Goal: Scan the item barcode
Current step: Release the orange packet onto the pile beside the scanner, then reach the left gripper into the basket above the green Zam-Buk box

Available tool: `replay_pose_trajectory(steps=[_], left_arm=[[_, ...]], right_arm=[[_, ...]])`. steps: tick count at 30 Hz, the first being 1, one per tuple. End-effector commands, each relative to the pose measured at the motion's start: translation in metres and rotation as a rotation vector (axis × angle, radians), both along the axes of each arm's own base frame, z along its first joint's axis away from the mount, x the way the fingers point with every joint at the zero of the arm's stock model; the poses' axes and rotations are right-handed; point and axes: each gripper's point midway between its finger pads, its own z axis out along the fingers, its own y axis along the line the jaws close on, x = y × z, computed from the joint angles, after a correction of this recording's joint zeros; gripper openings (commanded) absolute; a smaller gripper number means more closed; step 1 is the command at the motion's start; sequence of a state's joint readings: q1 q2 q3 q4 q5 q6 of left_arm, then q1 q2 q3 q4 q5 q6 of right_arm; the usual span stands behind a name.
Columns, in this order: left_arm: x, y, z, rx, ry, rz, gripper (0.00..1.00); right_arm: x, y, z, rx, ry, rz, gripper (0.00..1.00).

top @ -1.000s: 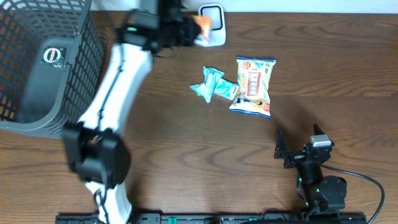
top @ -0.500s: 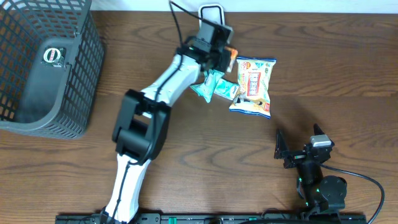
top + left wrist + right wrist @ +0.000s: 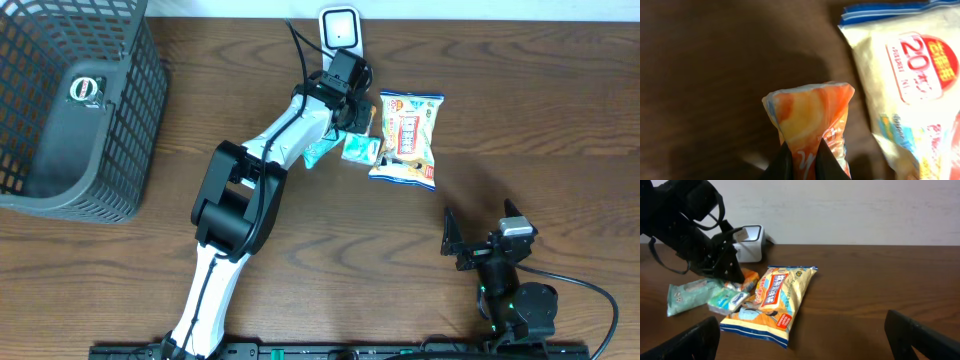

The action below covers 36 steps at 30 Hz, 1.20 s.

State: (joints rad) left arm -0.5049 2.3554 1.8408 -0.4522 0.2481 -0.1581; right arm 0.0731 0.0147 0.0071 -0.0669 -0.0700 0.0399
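My left gripper (image 3: 802,162) is shut on a small orange packet (image 3: 807,120), which sticks up between its dark fingers. Overhead, that gripper (image 3: 352,108) hangs low over the pile of packets, just below the white scanner (image 3: 340,29); the orange packet (image 3: 369,119) shows at its right side, against the big snack bag (image 3: 406,140). The right wrist view shows the orange packet (image 3: 748,278) under the black left gripper (image 3: 722,262), with the scanner (image 3: 748,242) behind. My right gripper (image 3: 478,235) rests open near the front right, holding nothing.
Two teal packets (image 3: 316,152) (image 3: 360,148) lie beside the big snack bag, partly under the left arm. A grey plastic basket (image 3: 70,100) stands at the far left. The big bag (image 3: 772,302) lies ahead of my right gripper (image 3: 805,345) on bare wood.
The left arm swung from beside the scanner rightward and down toward the packet pile, carrying the orange packet along. The right arm has not moved.
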Motion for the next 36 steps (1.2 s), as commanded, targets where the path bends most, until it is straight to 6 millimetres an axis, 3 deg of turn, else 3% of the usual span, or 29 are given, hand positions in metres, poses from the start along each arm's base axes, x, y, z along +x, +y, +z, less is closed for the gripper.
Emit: replay_pose_trajectory(steps=[1, 5, 9, 12, 14, 20, 26, 28, 29, 32, 36], left_arm=[[-0.016, -0.020, 0.009, -0.102, 0.068, -0.054, 0.09], [-0.017, -0.025, 0.028, -0.137, 0.050, -0.070, 0.10], [-0.013, -0.025, 0.054, -0.160, 0.004, -0.071, 0.27], [-0.007, -0.021, 0.079, -0.179, -0.042, -0.062, 0.50], [-0.003, -0.015, 0.097, -0.194, -0.074, -0.052, 0.54], [0.022, 0.036, 0.192, -0.264, -0.253, 0.033, 0.59], [0.032, 0.129, 0.293, -0.303, -0.456, 0.181, 0.59], [0.031, 0.169, 0.326, -0.305, -0.530, 0.245, 0.59], [0.029, 0.210, 0.351, -0.290, -0.601, 0.307, 0.60], [0.026, 0.277, 0.373, -0.211, -0.693, 0.403, 0.60], [0.023, 0.377, 0.373, -0.077, -0.731, 0.648, 0.60]], right_arm=[[0.000, -0.002, -0.001, -0.012, 0.001, -0.009, 0.99], [0.000, -0.002, -0.001, -0.012, 0.001, -0.009, 0.99], [0.000, -0.002, -0.001, -0.012, 0.001, -0.009, 0.99], [0.000, -0.002, -0.001, -0.012, 0.001, -0.009, 0.99], [0.000, -0.002, -0.001, -0.012, 0.001, -0.009, 0.99], [0.000, -0.002, -0.001, -0.012, 0.001, -0.009, 0.99], [0.000, -0.002, -0.001, -0.012, 0.001, -0.009, 0.99], [0.000, -0.002, -0.001, -0.012, 0.001, -0.009, 0.99], [0.000, -0.002, -0.001, -0.012, 0.001, -0.009, 0.99], [0.000, -0.002, -0.001, -0.012, 0.001, -0.009, 0.99], [0.000, -0.002, -0.001, -0.012, 0.001, -0.009, 0.99]])
